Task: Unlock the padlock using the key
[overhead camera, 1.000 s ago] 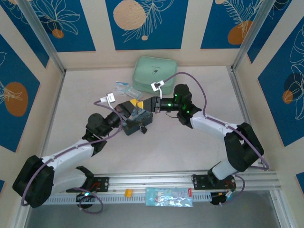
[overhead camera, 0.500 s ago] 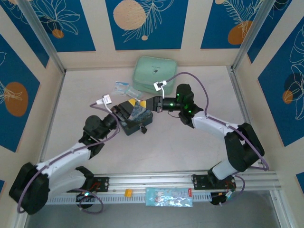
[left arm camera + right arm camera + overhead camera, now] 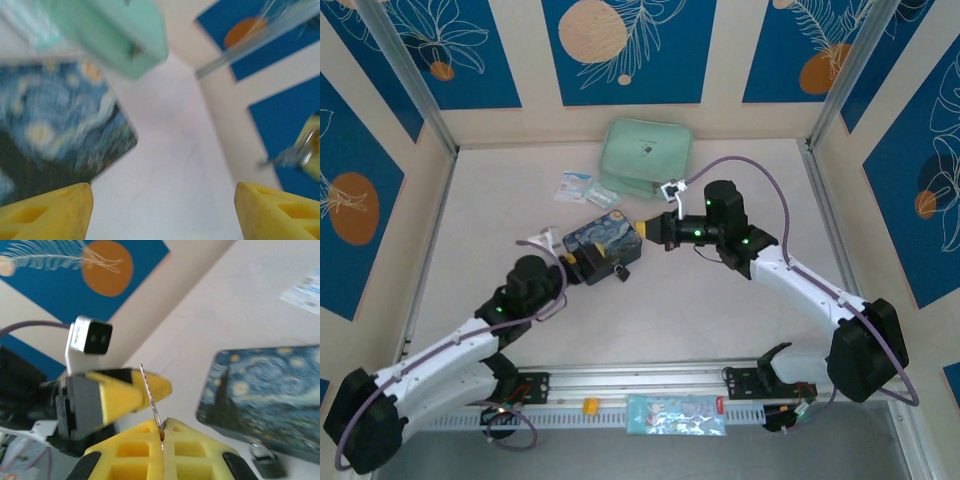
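Backing off toward seven o'clock in the top view, the left gripper [image 3: 162, 195] now has its fingers wide apart with nothing between them. A second ago it was pinched shut over the tin [image 3: 603, 243], nose to nose with the right gripper [image 3: 162, 431]. It now sits at the tin's left end. The right gripper has drawn away toward three o'clock and is clamped tight on the key [image 3: 149, 390], whose thin blade sticks up out of the closed yellow tips. I read this as a handover just finished: the key now rides with the right arm alone, and the left is free to steady the lock.

The padlock [image 3: 264, 460] lies on the table against the tin's near side, untouched, its shackle apparently still shut. From the right gripper it is near, at about seven o'clock. From the left gripper it is at about three o'clock, along the tin's edge. No finger touches it, so the key still has to be turned and brought down to it.

Farther back, at twelve o'clock, the packets [image 3: 582, 188] and the green pouch [image 3: 645, 155] lie well clear of both grippers.
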Motion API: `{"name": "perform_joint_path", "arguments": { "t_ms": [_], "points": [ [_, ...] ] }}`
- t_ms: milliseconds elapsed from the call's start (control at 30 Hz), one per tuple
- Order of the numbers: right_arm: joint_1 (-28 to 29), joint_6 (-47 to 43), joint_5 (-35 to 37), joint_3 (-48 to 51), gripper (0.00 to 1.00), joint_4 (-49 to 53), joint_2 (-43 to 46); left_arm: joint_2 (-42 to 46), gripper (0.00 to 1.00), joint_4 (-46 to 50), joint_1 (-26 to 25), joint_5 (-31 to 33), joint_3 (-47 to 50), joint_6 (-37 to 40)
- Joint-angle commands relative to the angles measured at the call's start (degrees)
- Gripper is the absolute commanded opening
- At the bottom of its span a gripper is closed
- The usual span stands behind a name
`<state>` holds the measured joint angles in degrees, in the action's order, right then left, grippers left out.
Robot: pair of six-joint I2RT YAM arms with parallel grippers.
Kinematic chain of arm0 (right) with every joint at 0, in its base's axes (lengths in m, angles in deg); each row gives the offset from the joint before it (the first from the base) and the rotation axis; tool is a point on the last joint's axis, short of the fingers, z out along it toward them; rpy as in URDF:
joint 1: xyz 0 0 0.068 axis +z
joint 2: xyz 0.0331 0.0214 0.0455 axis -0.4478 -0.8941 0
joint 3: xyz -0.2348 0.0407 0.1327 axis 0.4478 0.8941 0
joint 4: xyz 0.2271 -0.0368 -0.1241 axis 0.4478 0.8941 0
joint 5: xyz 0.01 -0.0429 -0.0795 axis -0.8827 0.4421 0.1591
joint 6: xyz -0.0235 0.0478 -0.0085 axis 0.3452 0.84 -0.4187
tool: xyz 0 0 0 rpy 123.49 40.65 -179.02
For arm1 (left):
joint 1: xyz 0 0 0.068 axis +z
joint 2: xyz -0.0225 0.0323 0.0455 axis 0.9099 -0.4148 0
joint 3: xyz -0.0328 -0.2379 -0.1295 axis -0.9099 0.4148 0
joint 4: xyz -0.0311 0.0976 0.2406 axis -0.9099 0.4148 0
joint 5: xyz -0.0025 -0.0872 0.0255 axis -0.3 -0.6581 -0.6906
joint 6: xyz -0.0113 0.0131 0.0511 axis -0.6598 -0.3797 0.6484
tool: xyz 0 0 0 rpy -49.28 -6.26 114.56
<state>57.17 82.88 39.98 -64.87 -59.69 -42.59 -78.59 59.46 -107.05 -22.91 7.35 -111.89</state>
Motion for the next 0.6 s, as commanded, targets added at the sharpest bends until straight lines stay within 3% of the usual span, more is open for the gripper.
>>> {"name": "perform_joint_path", "arguments": {
  "t_ms": [0, 233, 433, 567],
  "points": [
    [-0.77, -3.65, 6.88, 1.84, 0.0, 8.39, 0.98, -2.9, 0.71, 3.68, -5.41, 5.85, -0.53, -0.35],
    [-1.21, -2.15, 10.77, 5.38, 0.0, 9.57, 0.58, -16.1, 0.65, 4.66, -14.68, 16.17, -6.11, -0.68],
    [-1.28, -0.85, 11.71, 7.15, 0.0, 8.37, 0.96, -27.13, 0.5, -2.25, -16.17, 22.96, -7.45, -8.51],
    [-1.36, -1.16, 11.83, 7.25, 0.0, 8.26, 1.64, -31.5, 0.48, -2.19, -16.45, 27.76, -9.37, -9.39]
  ]
}}
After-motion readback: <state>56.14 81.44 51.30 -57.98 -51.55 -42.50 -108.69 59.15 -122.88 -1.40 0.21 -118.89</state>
